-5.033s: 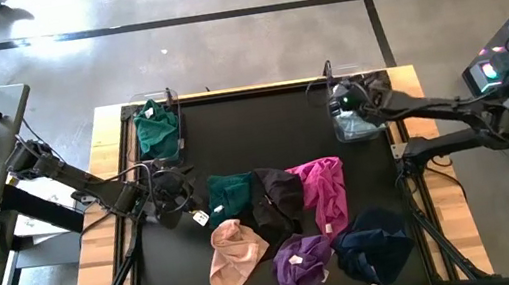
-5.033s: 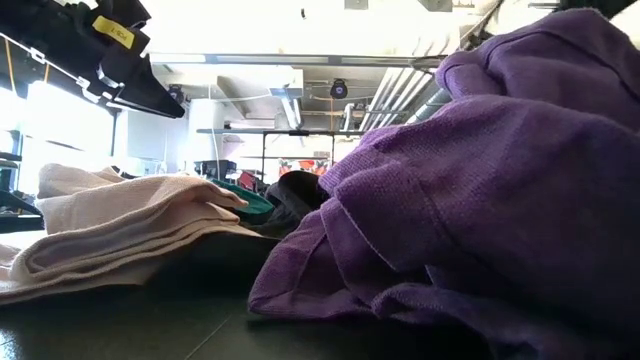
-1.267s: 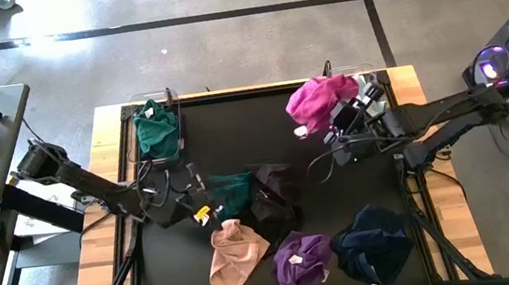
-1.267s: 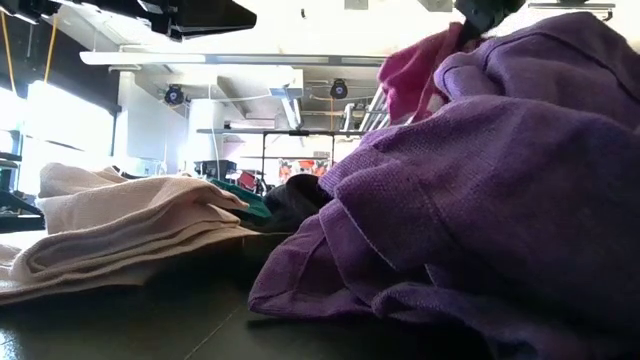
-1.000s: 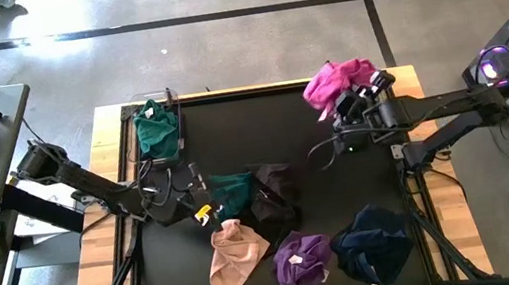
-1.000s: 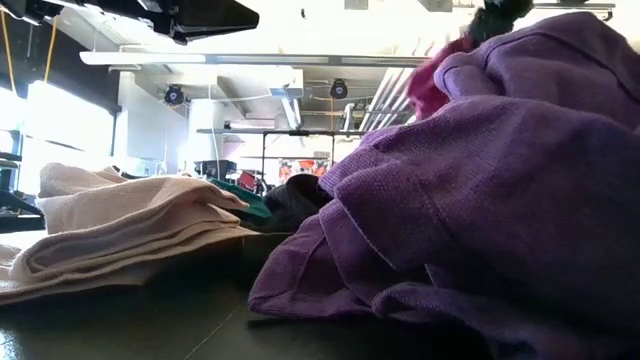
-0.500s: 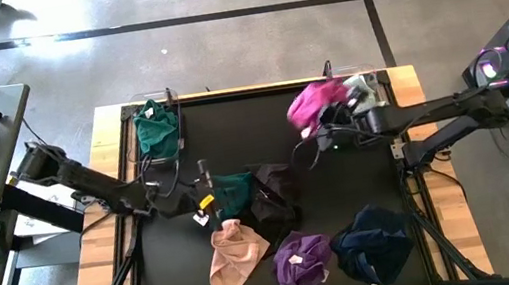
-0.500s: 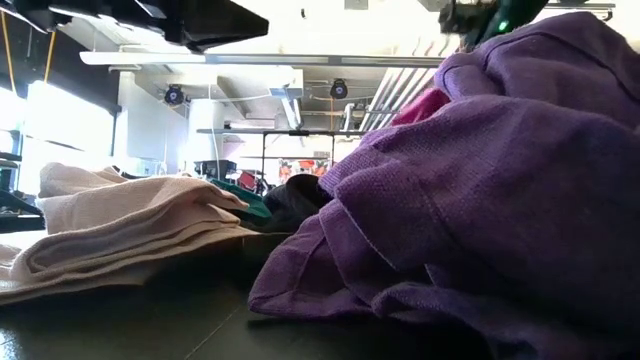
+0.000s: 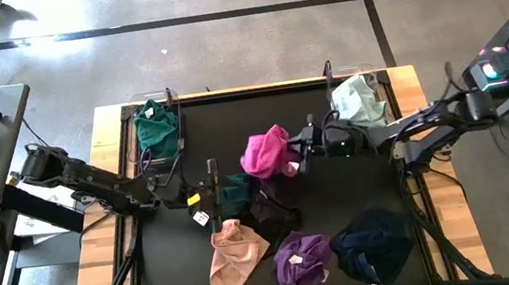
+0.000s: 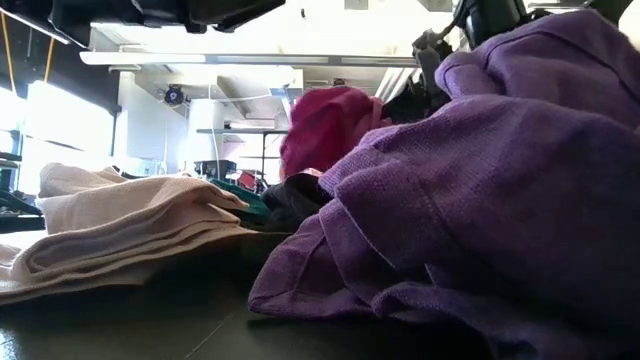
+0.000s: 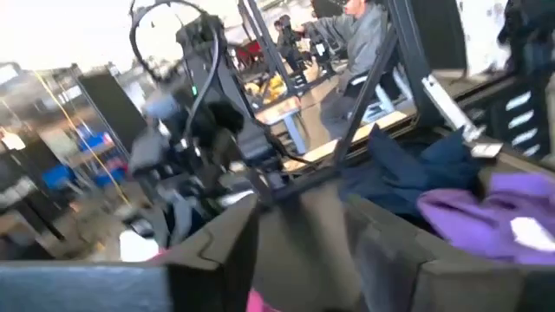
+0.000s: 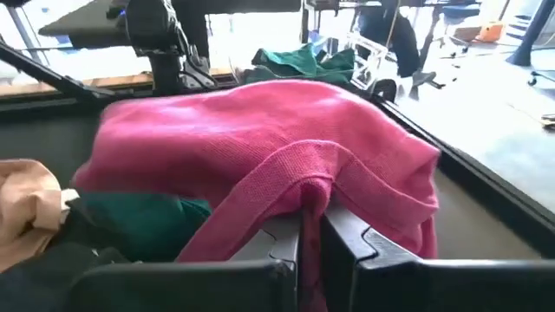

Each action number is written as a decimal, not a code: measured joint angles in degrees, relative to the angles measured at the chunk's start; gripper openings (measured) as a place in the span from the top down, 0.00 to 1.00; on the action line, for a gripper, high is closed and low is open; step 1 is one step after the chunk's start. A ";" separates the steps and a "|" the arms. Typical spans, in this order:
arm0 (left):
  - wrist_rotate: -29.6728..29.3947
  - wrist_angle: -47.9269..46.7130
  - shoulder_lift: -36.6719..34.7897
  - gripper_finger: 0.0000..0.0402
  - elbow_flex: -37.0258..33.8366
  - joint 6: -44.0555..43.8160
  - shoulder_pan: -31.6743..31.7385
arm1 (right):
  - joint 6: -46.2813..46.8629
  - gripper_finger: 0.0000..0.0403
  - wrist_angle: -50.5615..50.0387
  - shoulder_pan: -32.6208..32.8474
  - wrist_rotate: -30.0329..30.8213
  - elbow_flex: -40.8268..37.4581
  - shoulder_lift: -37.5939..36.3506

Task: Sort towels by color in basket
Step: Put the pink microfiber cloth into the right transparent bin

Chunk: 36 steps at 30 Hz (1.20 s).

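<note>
The right gripper (image 9: pixel 298 152) pinches the magenta towel (image 9: pixel 267 152) aloft over the table's (image 9: pixel 230 116) open middle, fingers clamped on a fold. The left gripper (image 9: pixel 211 191) hovers beside the dark green towel (image 9: pixel 233 194), finger state unclear. Remaining towels crowd the near edge.

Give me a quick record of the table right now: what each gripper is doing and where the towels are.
right gripper: shut on magenta towel, held above mat centre
left gripper: beside dark green towel, fingers unclear
left basket: green towel
right basket: mint towel
on mat: black, peach, purple, navy
</note>
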 joint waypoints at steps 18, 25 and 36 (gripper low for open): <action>-7.95 6.82 17.27 0.47 8.55 20.09 -0.23 | 8.29 0.95 -0.26 0.09 -5.31 8.70 11.19; -28.63 5.30 18.47 0.47 12.37 23.98 -0.54 | 8.38 0.95 -2.11 0.95 -5.49 8.94 11.19; -57.43 -3.73 18.14 0.47 11.34 10.64 -3.05 | 0.54 0.95 -35.30 6.74 32.29 13.42 -5.64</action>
